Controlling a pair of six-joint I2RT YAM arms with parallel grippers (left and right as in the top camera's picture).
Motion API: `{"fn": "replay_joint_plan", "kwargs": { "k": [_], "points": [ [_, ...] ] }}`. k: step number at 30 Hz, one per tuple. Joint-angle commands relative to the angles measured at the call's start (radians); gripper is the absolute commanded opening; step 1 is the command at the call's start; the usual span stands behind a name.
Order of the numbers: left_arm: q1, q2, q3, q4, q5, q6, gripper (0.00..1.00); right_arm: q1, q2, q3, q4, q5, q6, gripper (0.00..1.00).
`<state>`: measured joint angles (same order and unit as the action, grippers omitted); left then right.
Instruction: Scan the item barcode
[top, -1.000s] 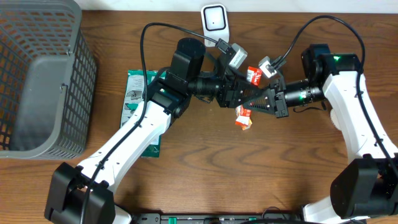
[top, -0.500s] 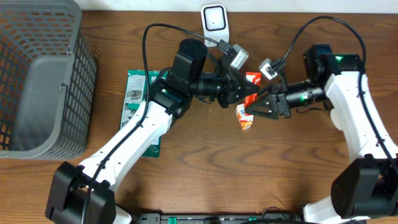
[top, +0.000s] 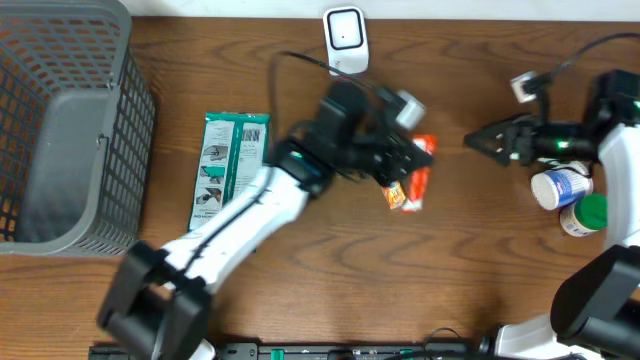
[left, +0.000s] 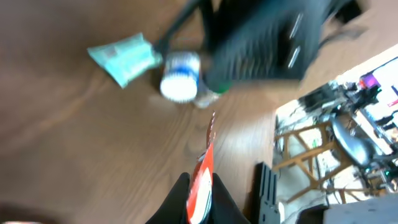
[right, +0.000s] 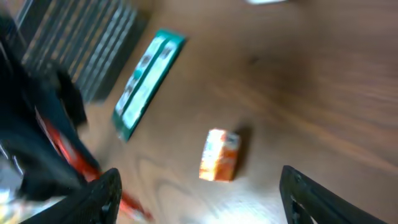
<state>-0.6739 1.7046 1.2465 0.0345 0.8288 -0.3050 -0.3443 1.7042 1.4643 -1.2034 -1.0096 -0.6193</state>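
Probably light and floppy, the red packet (left: 204, 169) suits an edge pinch, as the left claw (left: 200, 200) clamps it; right claw (top: 484, 140) gapes.

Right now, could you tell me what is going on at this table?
The left end effector is shut on a red packet, holding it up a little short of the white scanner. The right end effector is open and empty, off beside two bottles. A small orange box lies on the table near the packet.
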Motion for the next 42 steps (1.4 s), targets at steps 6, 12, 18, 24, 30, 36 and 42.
{"fn": "replay_joint_plan", "kwargs": {
  "k": [6,12,18,24,30,36,42],
  "points": [
    [-0.2,0.201,0.014,0.21,-0.229,-0.031,0.51,-0.08,-0.012,0.009,0.045,-0.008,0.137,0.77],
    [-0.203,0.264,0.014,0.294,-0.355,-0.025,0.86,-0.079,-0.012,0.009,0.036,0.055,0.137,0.83],
    [-0.127,0.216,0.014,0.303,-0.359,-0.003,0.87,-0.078,-0.012,0.009,0.012,0.066,0.145,0.9],
    [-0.016,0.055,0.014,0.204,-0.359,-0.003,0.87,-0.042,-0.012,0.008,-0.051,0.066,0.163,0.82],
    [0.115,-0.121,0.014,-0.089,-0.481,-0.003,0.86,0.046,-0.012,-0.005,-0.124,0.084,0.163,0.42],
    [0.274,-0.226,0.014,-0.489,-0.595,-0.003,0.87,0.157,-0.012,-0.101,-0.099,0.229,0.307,0.01],
    [0.368,-0.228,0.014,-0.725,-0.614,-0.003,0.86,0.225,-0.012,-0.284,0.077,0.442,0.571,0.01]
  ]
}}
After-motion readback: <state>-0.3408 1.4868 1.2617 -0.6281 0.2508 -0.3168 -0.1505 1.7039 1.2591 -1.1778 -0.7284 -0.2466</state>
